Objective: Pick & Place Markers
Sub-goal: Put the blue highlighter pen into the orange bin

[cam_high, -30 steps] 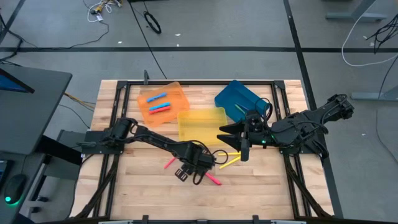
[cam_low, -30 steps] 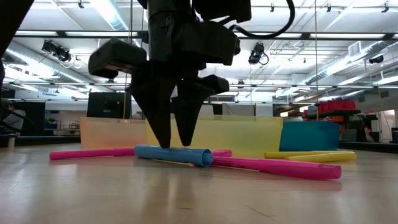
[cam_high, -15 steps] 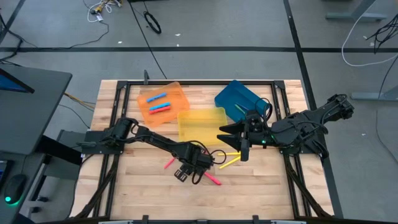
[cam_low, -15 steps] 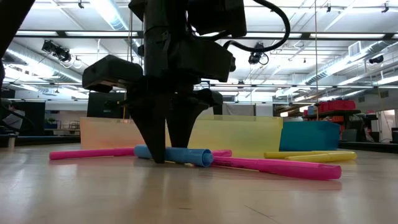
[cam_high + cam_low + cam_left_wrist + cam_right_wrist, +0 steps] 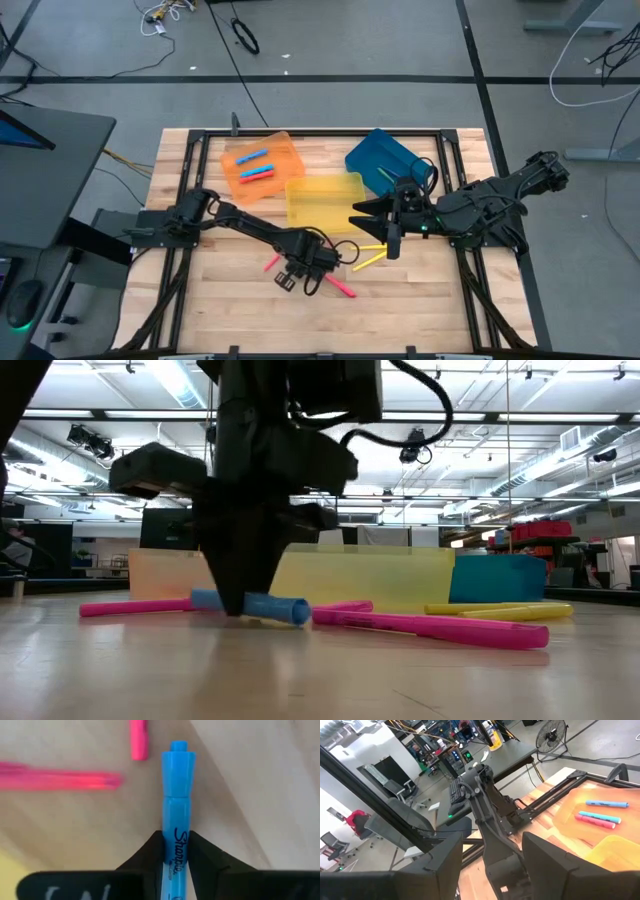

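A blue marker (image 5: 177, 795) lies on the wooden table, and my left gripper (image 5: 298, 270) is shut on it, pointing straight down near the table's middle front. Loose pink markers (image 5: 272, 263) (image 5: 343, 289) and yellow markers (image 5: 371, 259) lie flat around it. More blue and pink markers (image 5: 258, 168) lie in the orange tray (image 5: 285, 145). My right gripper (image 5: 490, 865) hangs open and high over the table's right part, with nothing between its fingers. My left gripper pinches the blue marker's printed barrel (image 5: 177, 837) between its two fingers (image 5: 147, 852). They come from above, pointing down, and lie across the marker. The marker lies level on the table (image 5: 250, 606), its stepped end (image 5: 178, 755) sticking out past the fingers.
A yellow tray (image 5: 345, 180) stands just beyond the left gripper, and a blue tray (image 5: 372, 150) at the far right. A black frame (image 5: 190, 200) runs around the tabletop. Bare wood (image 5: 420, 310) lies toward the near edge.
My left gripper has sunk onto the blue marker and shut its fingers on the barrel. The marker has slid a little toward the table's left and still lies on the wood.
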Robot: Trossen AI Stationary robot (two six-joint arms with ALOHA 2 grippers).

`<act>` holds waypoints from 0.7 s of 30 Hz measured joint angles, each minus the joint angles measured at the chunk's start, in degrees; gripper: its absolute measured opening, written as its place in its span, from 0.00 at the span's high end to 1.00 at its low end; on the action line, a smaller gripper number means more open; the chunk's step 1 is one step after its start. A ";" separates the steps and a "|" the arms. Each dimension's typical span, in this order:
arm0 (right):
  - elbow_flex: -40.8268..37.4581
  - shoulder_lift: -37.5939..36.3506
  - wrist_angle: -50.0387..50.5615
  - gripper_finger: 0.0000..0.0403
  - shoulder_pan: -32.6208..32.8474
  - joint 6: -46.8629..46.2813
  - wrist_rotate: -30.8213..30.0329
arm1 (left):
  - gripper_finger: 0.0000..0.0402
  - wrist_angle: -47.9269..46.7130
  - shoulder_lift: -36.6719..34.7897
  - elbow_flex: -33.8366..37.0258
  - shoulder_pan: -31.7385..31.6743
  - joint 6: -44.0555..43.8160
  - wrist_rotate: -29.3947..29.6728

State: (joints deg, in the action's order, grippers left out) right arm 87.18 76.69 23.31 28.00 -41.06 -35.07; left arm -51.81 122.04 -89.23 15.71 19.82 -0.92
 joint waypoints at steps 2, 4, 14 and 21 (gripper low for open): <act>0.00 0.00 -0.02 0.49 0.01 0.07 0.00 | 0.80 -1.19 -1.68 -0.06 -0.06 -0.07 0.05; 0.00 0.00 0.04 0.49 -0.01 0.14 0.00 | 0.79 -3.31 -3.67 -0.17 -0.05 -0.15 0.49; 0.00 0.00 -0.11 0.49 0.01 1.01 0.00 | 0.82 -8.27 -15.31 -0.24 0.28 -2.84 1.36; -0.02 0.00 -0.13 0.49 -0.09 1.05 -0.01 | 0.80 -18.09 -20.97 -7.15 1.55 -6.22 4.43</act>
State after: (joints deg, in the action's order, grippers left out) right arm 87.16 76.69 23.19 27.91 -40.01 -35.08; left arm -69.90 101.08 -96.39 17.26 13.60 3.51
